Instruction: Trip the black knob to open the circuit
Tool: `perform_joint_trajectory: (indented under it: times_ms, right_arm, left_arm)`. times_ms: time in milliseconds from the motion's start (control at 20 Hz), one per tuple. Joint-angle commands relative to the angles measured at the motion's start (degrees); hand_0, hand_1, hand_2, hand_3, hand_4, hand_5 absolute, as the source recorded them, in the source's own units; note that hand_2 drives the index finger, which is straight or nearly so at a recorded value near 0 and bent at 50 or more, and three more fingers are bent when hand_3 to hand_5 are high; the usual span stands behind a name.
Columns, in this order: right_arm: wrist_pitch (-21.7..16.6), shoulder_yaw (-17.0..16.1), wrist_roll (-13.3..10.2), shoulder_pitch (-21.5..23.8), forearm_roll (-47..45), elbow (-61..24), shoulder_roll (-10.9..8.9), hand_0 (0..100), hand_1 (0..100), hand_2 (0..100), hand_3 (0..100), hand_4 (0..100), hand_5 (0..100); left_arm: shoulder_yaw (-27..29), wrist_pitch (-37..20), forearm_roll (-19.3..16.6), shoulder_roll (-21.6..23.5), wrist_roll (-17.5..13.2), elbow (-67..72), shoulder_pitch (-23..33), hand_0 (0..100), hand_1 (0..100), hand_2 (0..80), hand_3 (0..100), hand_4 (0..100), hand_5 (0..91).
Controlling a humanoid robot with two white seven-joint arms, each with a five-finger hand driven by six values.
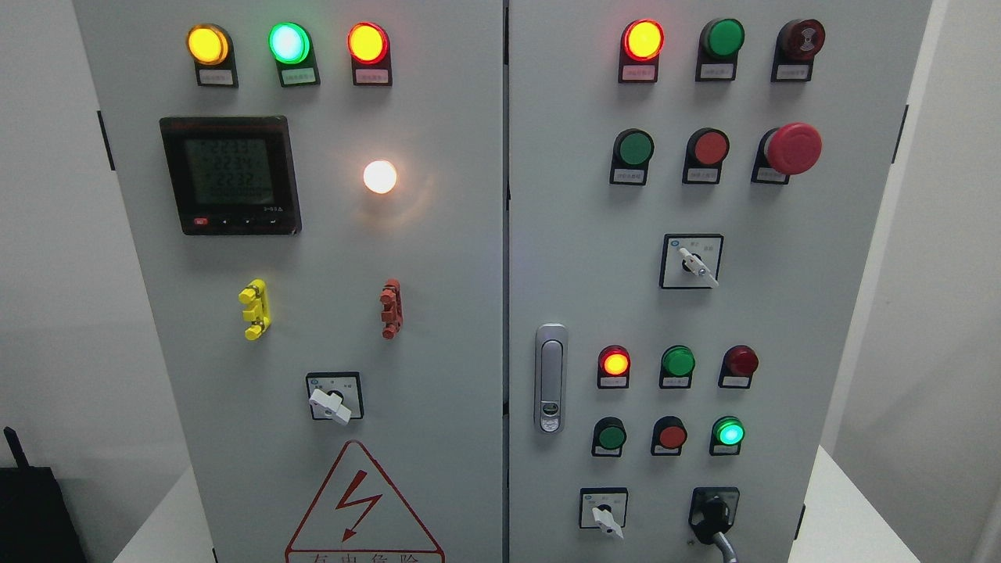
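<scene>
- Grey electrical cabinet (438, 313), two doors side by side, filling most of the head view; neither robot hand shows, so their state cannot be told.
- Black knob (713, 513), the task's item: right door, at about 5 o'clock, seated in a black plate, its handle pointing down toward the bottom edge.
- White selector switch (604, 516), just beside the black knob at its 9 o'clock.
- Second white selector switch (696, 264), right door, near centre height.
- Third white selector switch (331, 403), left door, at 6 o'clock of the white lamp.
- Red mushroom button (791, 148), right door, at 1 o'clock.
- Door latch (550, 378), silver, upright, at the right door's left edge.
- Digital meter (230, 175), black frame, lit display, left door at 10 o'clock.
- White lamp (380, 177), glowing, at 3 o'clock of the meter.
- Top row, left door: yellow lamp (207, 44), green lamp (288, 42), red lamp (367, 43), all lit.
- Yellow clip (255, 310) and red clip (391, 309), below the meter, well apart.
- Warning triangle (364, 508), red lightning bolt, left door at 6 o'clock.
</scene>
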Motion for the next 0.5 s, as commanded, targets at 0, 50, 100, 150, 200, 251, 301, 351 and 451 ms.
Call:
perform_joint_trajectory:
  times_ms: [0, 50, 100, 150, 200, 251, 301, 351, 451]
  right_arm:
    - [-0.2, -0.5, 0.0, 0.1, -0.1, 0.1, -0.19, 0, 0, 0, 100, 100, 100]
    - [-0.2, -0.6, 0.0, 0.1, -0.1, 0.1, -0.19, 0, 0, 0, 100, 100, 100]
    - [-0.2, -0.6, 0.0, 0.1, -0.1, 0.1, -0.19, 0, 0, 0, 100, 100, 100]
    - [-0.2, -0.6, 0.0, 0.1, -0.1, 0.1, -0.28, 0, 0, 0, 100, 100, 100]
    - [-0.2, -0.6, 0.0, 0.1, -0.1, 0.1, -0.28, 0, 0, 0, 100, 100, 100]
    - [-0.2, -0.7, 0.0, 0.1, -0.1, 0.1, -0.28, 0, 0, 0, 100, 100, 100]
    - [-0.2, -0.7, 0.0, 0.1, -0.1, 0.1, -0.28, 0, 0, 0, 100, 100, 100]
    - [-0.2, -0.7, 0.0, 0.1, -0.1, 0.1, -0.28, 0, 0, 0, 100, 100, 100]
    - [-0.2, -0.7, 0.0, 0.1, -0.1, 0.1, -0.37, 0, 0, 0, 100, 100, 100]
  left_arm:
    - [0.0, 0.0, -1.3, 0.0, 0.0, 0.0, 0.0, 12, 39, 0.0, 0, 0, 0.0]
    - [0.0, -0.1, -1.3, 0.0, 0.0, 0.0, 0.0, 12, 39, 0.0, 0, 0, 0.0]
    - [0.0, -0.1, -1.3, 0.0, 0.0, 0.0, 0.0, 12, 39, 0.0, 0, 0, 0.0]
    - [0.0, -0.1, -1.3, 0.0, 0.0, 0.0, 0.0, 12, 39, 0.0, 0, 0, 0.0]
    - [0.0, 0.0, -1.3, 0.0, 0.0, 0.0, 0.0, 12, 39, 0.0, 0, 0, 0.0]
    - [0.0, 0.0, -1.3, 0.0, 0.0, 0.0, 0.0, 12, 39, 0.0, 0, 0, 0.0]
    - [0.0, -0.1, -1.3, 0.0, 0.0, 0.0, 0.0, 12, 39, 0.0, 0, 0, 0.0]
    - [0.0, -0.1, -1.3, 0.0, 0.0, 0.0, 0.0, 12, 39, 0.0, 0, 0, 0.0]
    - [0.0, -0.1, -1.3, 0.0, 0.0, 0.0, 0.0, 12, 39, 0.0, 0, 0, 0.0]
